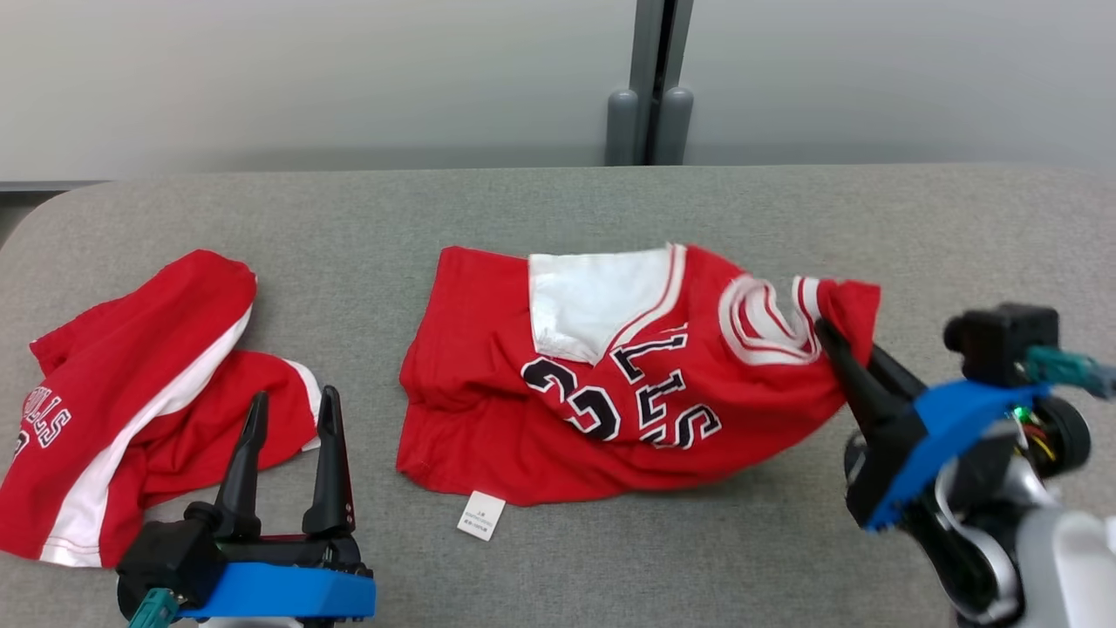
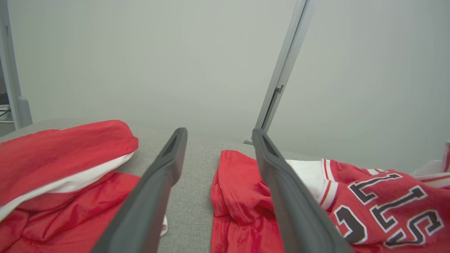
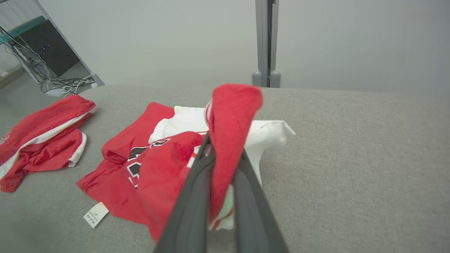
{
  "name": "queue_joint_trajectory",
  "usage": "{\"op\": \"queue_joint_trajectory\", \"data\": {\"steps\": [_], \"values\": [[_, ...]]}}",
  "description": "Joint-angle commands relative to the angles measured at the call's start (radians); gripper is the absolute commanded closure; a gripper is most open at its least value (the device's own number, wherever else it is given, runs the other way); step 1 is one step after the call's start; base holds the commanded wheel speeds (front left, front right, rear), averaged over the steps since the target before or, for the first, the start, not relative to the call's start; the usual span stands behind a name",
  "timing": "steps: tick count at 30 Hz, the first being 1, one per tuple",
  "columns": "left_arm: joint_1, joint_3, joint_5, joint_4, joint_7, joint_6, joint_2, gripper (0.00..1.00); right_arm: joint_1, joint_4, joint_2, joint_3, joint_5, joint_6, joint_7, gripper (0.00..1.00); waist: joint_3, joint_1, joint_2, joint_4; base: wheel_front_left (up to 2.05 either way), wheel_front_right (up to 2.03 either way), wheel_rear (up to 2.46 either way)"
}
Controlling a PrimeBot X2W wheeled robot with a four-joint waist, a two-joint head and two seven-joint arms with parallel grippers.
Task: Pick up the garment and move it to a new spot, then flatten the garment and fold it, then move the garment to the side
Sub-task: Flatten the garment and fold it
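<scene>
A red jersey (image 1: pixel 628 384) with black lettering and white trim lies crumpled in the middle of the grey table (image 1: pixel 558 209). My right gripper (image 1: pixel 833 336) is shut on the jersey's right end and lifts that part off the table; in the right wrist view the red cloth (image 3: pixel 228 140) drapes over and between the fingers (image 3: pixel 197 186). My left gripper (image 1: pixel 292 406) stands open near the front left, over the edge of the red shorts (image 1: pixel 131 392). In the left wrist view its fingers (image 2: pixel 154 182) frame bare table between the shorts (image 2: pixel 59 168) and the jersey (image 2: pixel 351 200).
The red shorts with a white stripe lie crumpled at the table's left. A white label (image 1: pixel 481 515) sticks out from the jersey's front hem. A grey post (image 1: pixel 649 87) stands behind the table against a pale wall. Bare table lies to the right (image 3: pixel 351 158).
</scene>
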Motion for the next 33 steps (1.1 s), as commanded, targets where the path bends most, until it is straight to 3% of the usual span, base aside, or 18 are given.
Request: {"op": "queue_joint_trajectory", "data": {"steps": [1, 3, 6, 11, 16, 17, 18, 19, 27, 33], "values": [[0.014, 0.007, -0.002, -0.009, -0.003, -0.006, -0.003, 0.0, 0.073, -0.096, -0.004, -0.011, 0.037, 0.0, 0.04, 1.0, -0.004, 0.0002, 0.0001, -0.009, 0.0, 0.0, 0.0], [0.016, 0.013, 0.003, -0.013, -0.003, -0.006, -0.003, 0.0, 0.131, -0.16, -0.004, -0.034, 0.064, 0.0, 0.082, 1.0, -0.002, 0.0002, 0.0001, -0.014, 0.0, 0.0, 0.0], [0.008, 0.011, 0.009, -0.017, -0.003, -0.006, -0.007, 0.0, 0.164, -0.126, -0.004, -0.105, 0.066, 0.0, 0.137, 1.0, 0.003, 0.0002, 0.0001, -0.015, 0.0, 0.0, 0.0], [-0.021, -0.017, 0.009, -0.016, -0.003, -0.006, -0.009, 0.0, 0.02, 0.137, -0.003, -0.212, 0.024, 0.0, 0.139, 1.0, 0.028, 0.0002, 0.0001, -0.001, 0.0, 0.0, 0.0], [-0.048, -0.049, 0.006, -0.006, -0.003, -0.006, -0.007, 0.0, -0.189, 0.454, -0.004, -0.27, -0.039, 0.0, 0.013, 1.0, 0.053, 0.0002, 0.0001, 0.041, 0.0, 0.0, 0.0], [-0.05, -0.054, 0.005, -0.004, -0.003, -0.006, -0.006, 0.0, -0.225, 0.512, -0.003, -0.277, -0.058, 0.0, -0.012, 0.94, 0.057, 0.0002, 0.0001, 0.05, 0.0, 0.0, 0.0], [-0.051, -0.057, 0.004, -0.001, -0.003, -0.006, -0.005, 0.0, -0.261, 0.574, -0.003, -0.283, -0.066, 0.0, -0.04, 0.31, 0.06, 0.0002, 0.0001, 0.06, 0.0, 0.0, 0.0], [-0.052, -0.066, 0.003, 0.002, -0.003, -0.006, -0.004, 0.0, -0.294, 0.631, -0.003, -0.295, -0.075, 0.0, -0.066, 0.0, 0.063, 0.0002, 0.0001, 0.071, 0.0, 0.0, 0.0], [-0.06, -0.076, -0.006, 0.018, -0.003, -0.006, 0.0, 0.0, -0.462, 0.898, -0.005, -0.314, -0.144, 0.0, -0.294, 0.0, 0.066, 0.0002, 0.0001, 0.112, 0.0, 0.0, 0.0], [-0.034, -0.042, -0.004, 0.025, -0.003, -0.006, 0.003, 0.0, -0.475, 0.911, -0.005, -0.301, -0.203, 0.0, -0.5, 0.0, 0.032, 0.0002, 0.0001, 0.087, 0.0, 0.0, 0.0]]}}
